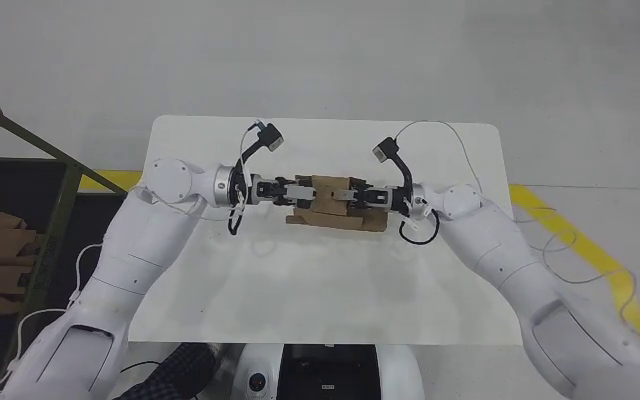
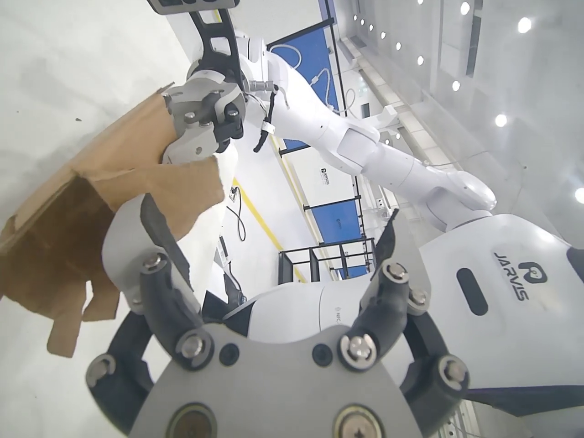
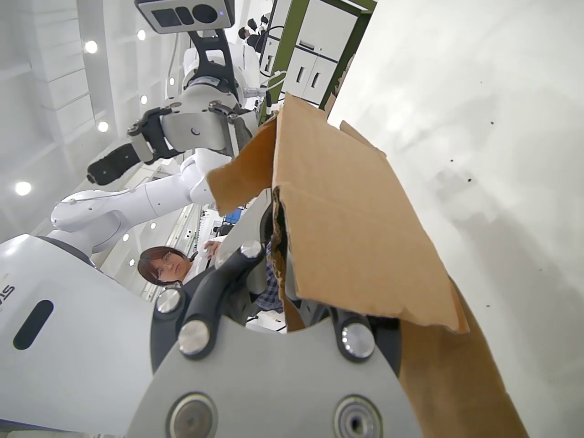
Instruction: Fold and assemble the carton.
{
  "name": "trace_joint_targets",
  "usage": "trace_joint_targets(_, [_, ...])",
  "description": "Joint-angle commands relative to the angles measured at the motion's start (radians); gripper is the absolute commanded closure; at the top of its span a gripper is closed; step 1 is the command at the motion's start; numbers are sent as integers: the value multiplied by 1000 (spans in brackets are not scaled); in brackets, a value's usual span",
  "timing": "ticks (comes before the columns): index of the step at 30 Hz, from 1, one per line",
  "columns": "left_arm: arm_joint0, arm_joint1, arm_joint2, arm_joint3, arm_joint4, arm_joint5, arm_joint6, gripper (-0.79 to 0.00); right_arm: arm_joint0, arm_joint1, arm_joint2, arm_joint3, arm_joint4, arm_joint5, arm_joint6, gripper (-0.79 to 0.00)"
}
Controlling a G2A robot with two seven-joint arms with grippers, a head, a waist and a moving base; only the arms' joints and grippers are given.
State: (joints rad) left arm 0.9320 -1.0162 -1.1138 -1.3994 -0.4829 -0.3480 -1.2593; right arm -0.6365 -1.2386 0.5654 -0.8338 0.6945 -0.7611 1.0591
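Note:
A brown carton (image 1: 335,212), partly unfolded with loose flaps, is held up over the middle of the white table (image 1: 330,300) between both arms. My left gripper (image 1: 303,190) sits at the carton's left end, open wide (image 2: 269,211). One of its fingers (image 2: 157,234) rests against a bent flap (image 2: 182,193), the other finger (image 2: 392,239) stands free in the air. My right gripper (image 1: 352,193) is at the opposite end, shut on the carton wall (image 3: 346,211). One of its fingers (image 3: 269,230) shows beside the cardboard; the other is hidden behind it.
The table has free room in front of and behind the carton. A green rack (image 1: 40,190) with stacked cardboard (image 1: 12,260) stands off the table's left side. Loose cables (image 1: 440,135) hang near the right wrist.

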Motion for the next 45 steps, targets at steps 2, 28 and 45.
trace_joint_targets(2, [23,7,-31,-8,-19,-5,-1,-785,-1,3,7,0,2,-1,-1,0])
trace_joint_targets(28, [-2,5,-37,73,0,28,27,-785,-38,11,0,-102,-4,21,21,0])
trace_joint_targets(45, [-7,1,-32,74,6,14,40,-785,-32,5,-7,-69,11,0,0,0])
